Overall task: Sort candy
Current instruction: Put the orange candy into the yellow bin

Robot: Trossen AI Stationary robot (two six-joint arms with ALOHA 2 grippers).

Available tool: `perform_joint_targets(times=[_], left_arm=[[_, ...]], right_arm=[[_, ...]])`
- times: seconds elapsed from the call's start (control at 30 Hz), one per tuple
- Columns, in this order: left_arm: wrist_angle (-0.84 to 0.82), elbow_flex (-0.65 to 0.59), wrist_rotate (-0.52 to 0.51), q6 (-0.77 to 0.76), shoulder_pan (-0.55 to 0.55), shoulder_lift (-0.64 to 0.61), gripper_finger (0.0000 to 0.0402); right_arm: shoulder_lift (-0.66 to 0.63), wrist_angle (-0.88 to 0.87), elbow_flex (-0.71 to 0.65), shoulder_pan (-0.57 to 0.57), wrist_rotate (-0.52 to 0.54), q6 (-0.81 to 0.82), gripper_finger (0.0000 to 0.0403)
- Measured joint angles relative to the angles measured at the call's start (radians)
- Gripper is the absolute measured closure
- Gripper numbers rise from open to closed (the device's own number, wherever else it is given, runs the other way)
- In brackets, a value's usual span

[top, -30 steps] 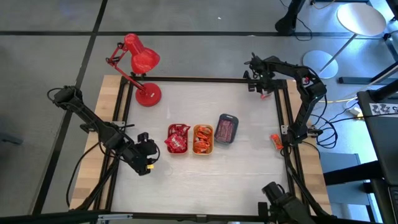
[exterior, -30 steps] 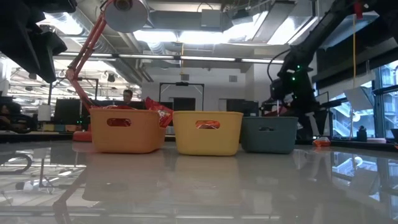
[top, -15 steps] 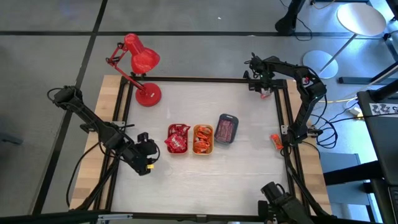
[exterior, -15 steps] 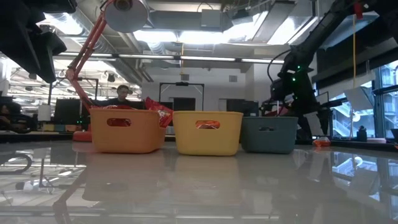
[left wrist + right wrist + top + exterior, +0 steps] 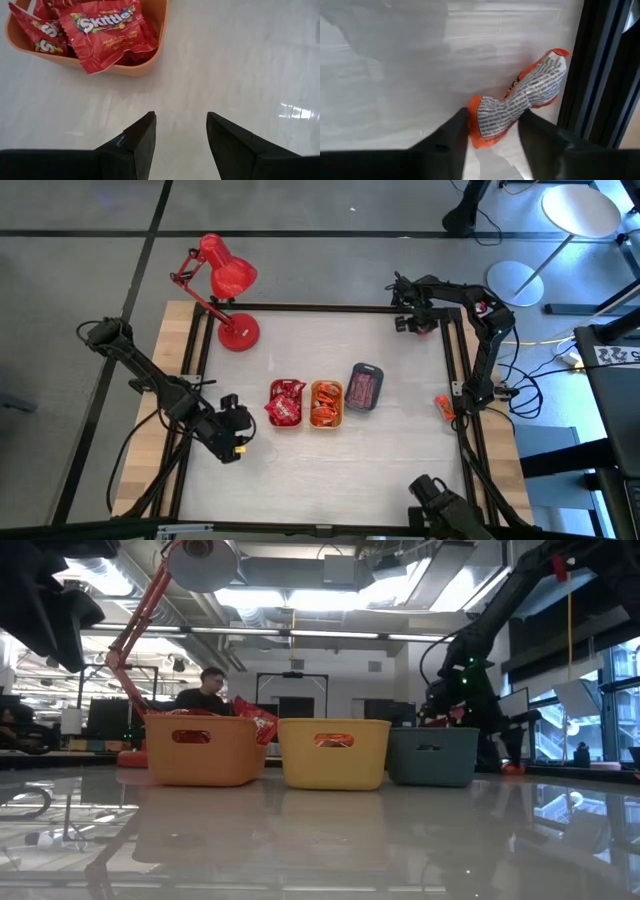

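Observation:
Red candy packs [image 5: 107, 27] fill the orange tray [image 5: 286, 403]. Orange candy lies in the yellow tray [image 5: 326, 404] and dark-red candy in the grey tray [image 5: 365, 387]. One orange candy with a silver back [image 5: 525, 92] lies on the table against the black frame rail in the far right corner. My right gripper [image 5: 495, 114] points down over it, open, a finger on each side of its near end. My left gripper [image 5: 180, 117] hangs open over bare table just left of the orange tray. Another orange candy [image 5: 443, 406] lies at the right edge. My right gripper has one finger [image 5: 457, 127] on each side of the orange candy's near end [image 5: 490, 127], coming from above. The candy lies flat on the table. Whether the fingers touch the wrapper, I cannot tell.
A red desk lamp [image 5: 225, 290] stands at the far left corner. A black frame rail [image 5: 600, 75] runs along the table's edge beside the candy. In the low view a person [image 5: 210, 690] sits in the room behind the trays.
My right gripper has come down toward the table in the far right corner. The person behind the trays has moved.

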Motion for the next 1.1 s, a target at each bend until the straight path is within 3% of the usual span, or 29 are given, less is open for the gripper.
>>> perform_joint_targets(times=[0.27, 0.53, 0.8, 1.1], left_arm=[[0.000, 0.000, 0.000, -0.001, -0.004, 0.000, 0.0236], [0.000, 0.000, 0.000, 0.007, 0.000, 0.000, 0.0236], [0.000, 0.000, 0.000, 0.002, 0.000, 0.000, 0.0236], [0.001, 0.000, 0.000, 0.007, 0.000, 0.000, 0.0236]], right_arm=[[-0.015, -0.023, -0.001, 0.019, 0.000, -0.067, 0.0391], [-0.132, -0.185, 0.059, 0.119, -0.015, -0.123, 0.0386], [-0.353, -0.234, 0.069, 0.359, -0.358, -0.162, 0.0395], [-0.472, -0.132, 0.069, 0.762, -0.514, -0.018, 0.0398]])
